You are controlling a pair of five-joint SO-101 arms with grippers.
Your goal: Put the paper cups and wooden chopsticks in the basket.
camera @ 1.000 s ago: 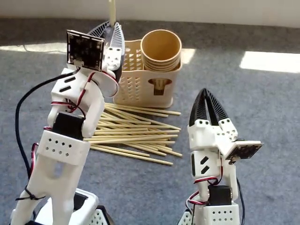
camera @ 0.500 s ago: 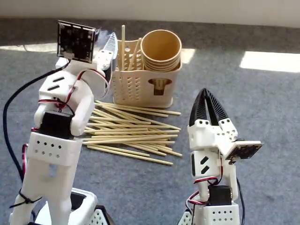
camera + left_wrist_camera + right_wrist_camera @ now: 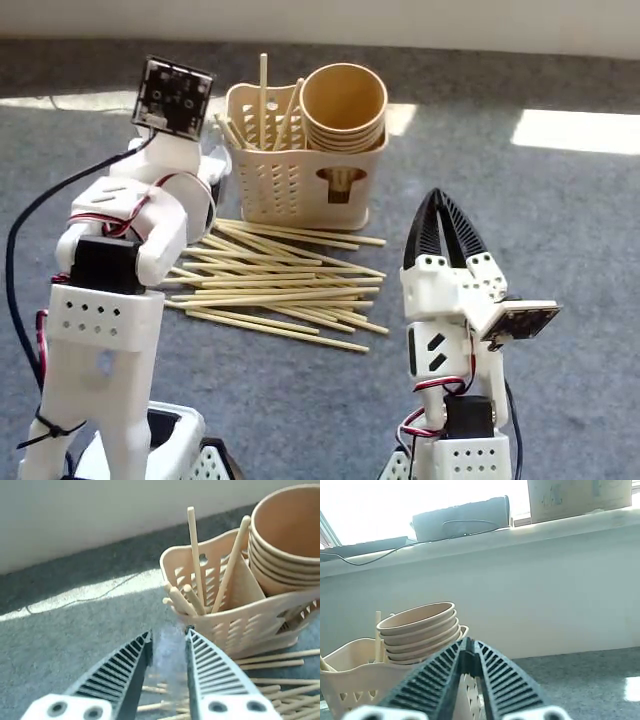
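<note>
Surface: a grey carpet [image 3: 560, 250] covers the work area, with sunlit patches [image 3: 575, 130] along its far side.
Backdrop: a white wall [image 3: 450, 20] runs behind the carpet. In the right wrist view a window ledge [image 3: 520, 530] tops it, and a cardboard box [image 3: 577, 495] stands on the ledge.
Basket: a cream plastic basket [image 3: 300, 185] with perforated walls stands upright on the carpet near the wall. It is split into two compartments and also shows in the wrist views [image 3: 240, 625] [image 3: 350, 680].
Paper cups: a nested stack of paper cups [image 3: 343, 100] sits mouth up in the compartment on the right arm's side. Its rims rise above the basket wall [image 3: 285, 540] [image 3: 417, 630].
Upright chopsticks: several upright chopsticks [image 3: 264, 95] stand in the other compartment. Some lean against its wall, and two stick up well above the rim [image 3: 194, 550].
Loose chopsticks: a heap of loose chopsticks [image 3: 290, 290] lies flat on the carpet just in front of the basket, mostly side by side and a few crossing [image 3: 270, 660].
Left arm: the left arm [image 3: 120, 260] stands beside the heap, with its wrist near the basket's outer end.
Left gripper: the left gripper [image 3: 167, 632] hangs above the carpet just beside the basket. Its fingers are spread a little, with nothing between them.
Right arm: the right arm [image 3: 455, 330] stands well apart from the heap, on the cups' side.
Right gripper: the right gripper [image 3: 437, 195] points up and towards the basket. Its fingertips are pressed together and hold nothing [image 3: 469, 642].
</note>
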